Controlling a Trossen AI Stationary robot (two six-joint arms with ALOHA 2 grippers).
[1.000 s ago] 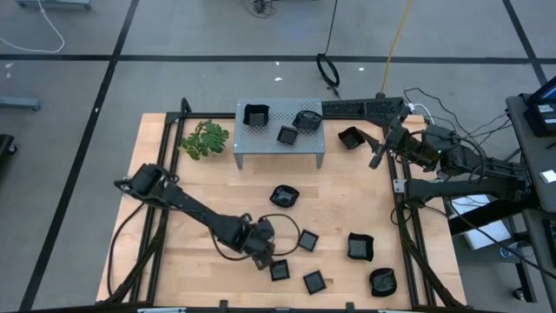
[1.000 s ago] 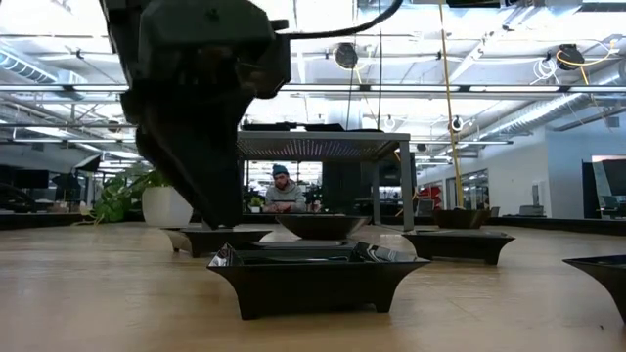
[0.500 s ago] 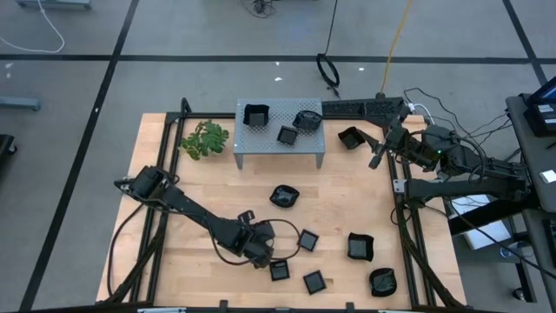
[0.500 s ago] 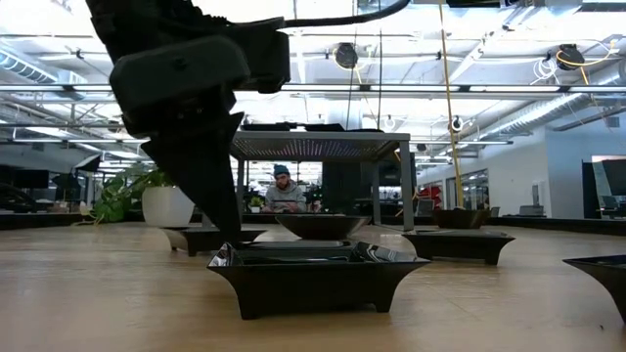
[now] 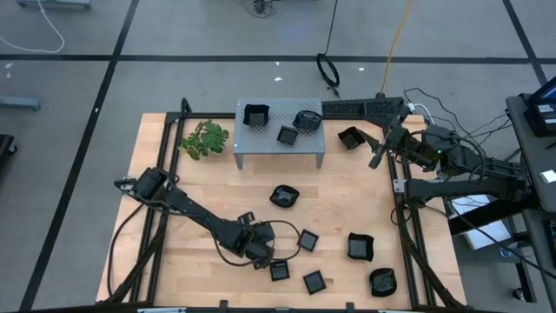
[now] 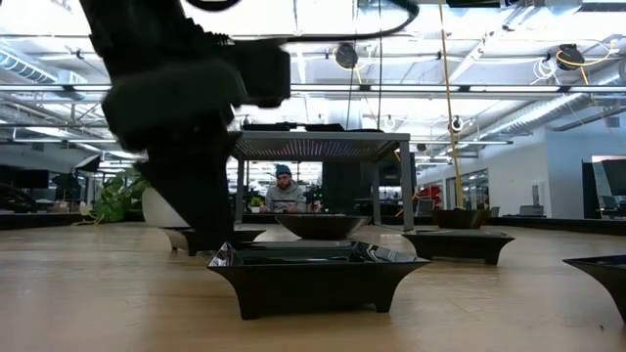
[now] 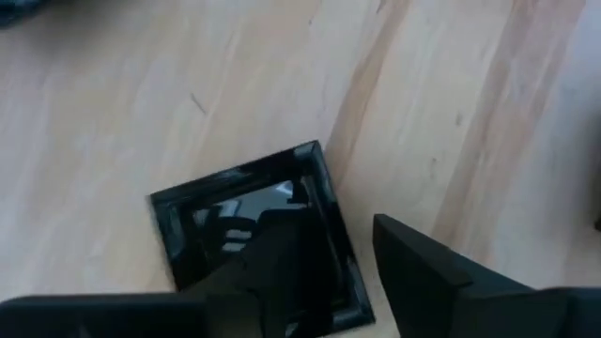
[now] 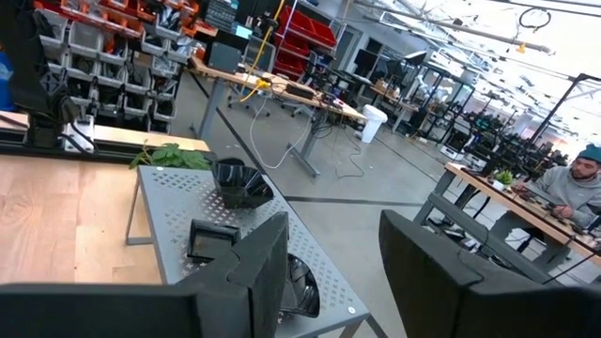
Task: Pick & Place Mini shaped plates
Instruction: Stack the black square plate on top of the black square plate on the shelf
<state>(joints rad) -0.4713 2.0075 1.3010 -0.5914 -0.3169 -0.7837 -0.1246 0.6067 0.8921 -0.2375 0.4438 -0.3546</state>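
Note:
Several small glossy black plates lie on the wooden table, and three more sit on the grey perforated stand. My left gripper is low over a flat square plate near the table's near edge. In the left wrist view the open gripper straddles that plate's side rim: one finger stands over the inside, the other outside. In the low view it reaches down to the table behind the foremost plate. My right gripper waits, open, at the far right edge. My left gripper comes at the square plate from above, with one finger over its inside and the other finger outside its side rim. Whether either finger touches the plate I cannot tell. The plate lies flat on the table.
Other plates lie close by; more sit toward the right, the middle and the far right. A green sprig lies left of the stand. Bare wood stretches along the table's left half.
My left gripper has sunk closer to the table and drifted slightly toward the near edge, over the square plate. The plates have stayed where they were.

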